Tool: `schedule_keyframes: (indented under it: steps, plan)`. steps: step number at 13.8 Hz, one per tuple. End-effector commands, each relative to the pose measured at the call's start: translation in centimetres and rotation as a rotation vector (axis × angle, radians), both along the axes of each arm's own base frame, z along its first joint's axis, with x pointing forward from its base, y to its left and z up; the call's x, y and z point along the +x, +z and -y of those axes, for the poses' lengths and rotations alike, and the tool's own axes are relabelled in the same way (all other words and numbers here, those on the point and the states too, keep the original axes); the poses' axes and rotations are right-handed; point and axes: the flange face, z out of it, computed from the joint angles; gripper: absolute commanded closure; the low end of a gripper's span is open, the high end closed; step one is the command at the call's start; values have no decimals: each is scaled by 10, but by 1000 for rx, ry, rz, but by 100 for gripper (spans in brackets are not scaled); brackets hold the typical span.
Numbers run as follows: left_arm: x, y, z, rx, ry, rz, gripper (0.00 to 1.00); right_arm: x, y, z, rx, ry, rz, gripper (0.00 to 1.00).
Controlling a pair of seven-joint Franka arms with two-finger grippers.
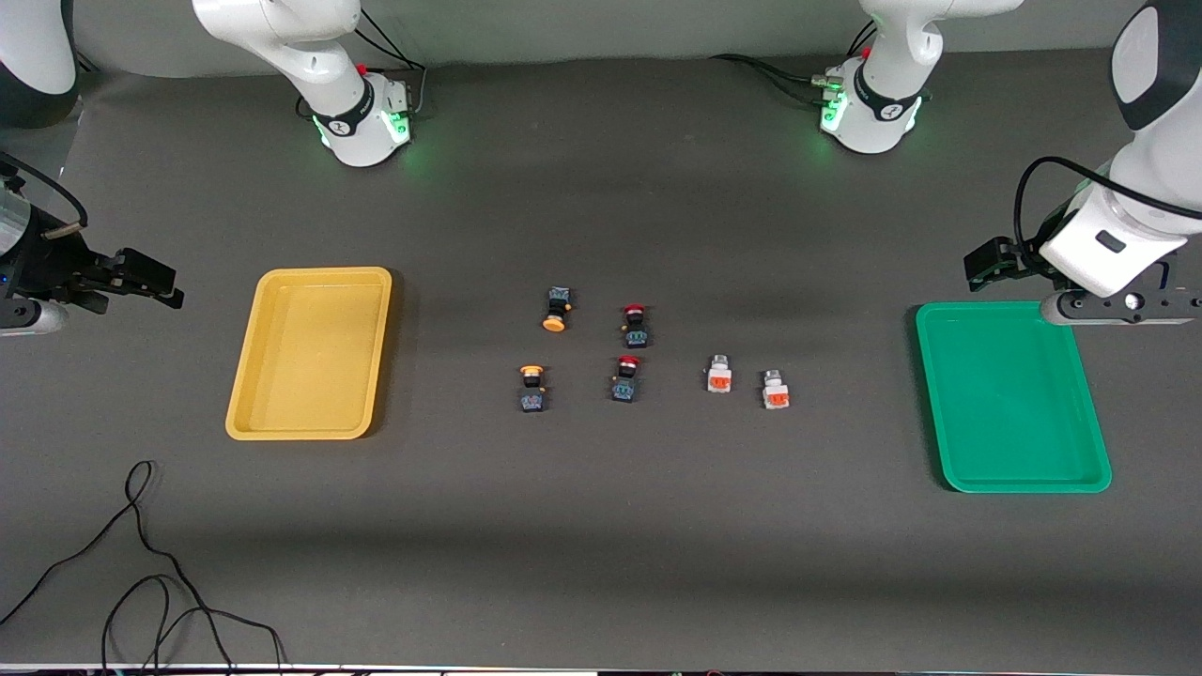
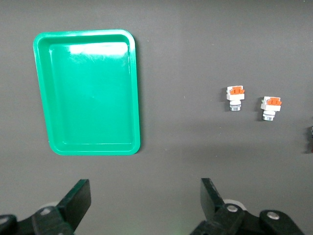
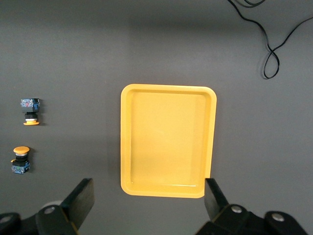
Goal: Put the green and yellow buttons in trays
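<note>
Between both trays (image 1: 246, 376), six buttons (image 1: 718, 375) lie untouched.

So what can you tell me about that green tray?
The green tray is a shallow rectangle of glossy, plastic-looking material with rounded corners and a raised rim. It lies flat on the dark table at the left arm's end, with nothing in it. The left end effector hangs open above its edge without touching it. Two white buttons lie apart from it, toward the table's middle.
</note>
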Motion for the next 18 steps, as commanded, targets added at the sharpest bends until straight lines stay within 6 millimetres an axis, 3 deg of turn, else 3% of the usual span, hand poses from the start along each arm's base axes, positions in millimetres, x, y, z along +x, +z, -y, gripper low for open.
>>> schedule_keyframes:
  steps: [1, 14, 18]
  plan:
    - [1, 7, 0, -10, -10, -6, 0, 2, 4, 0, -16, 17, 9, 0]
    - [-1, 5, -1, -10, -6, -26, 0, 5, -2, -5, -10, 25, -1, 0]
    - [-2, 4, 1, -8, 0, -29, 0, 3, -30, -72, -7, 105, -45, 0]
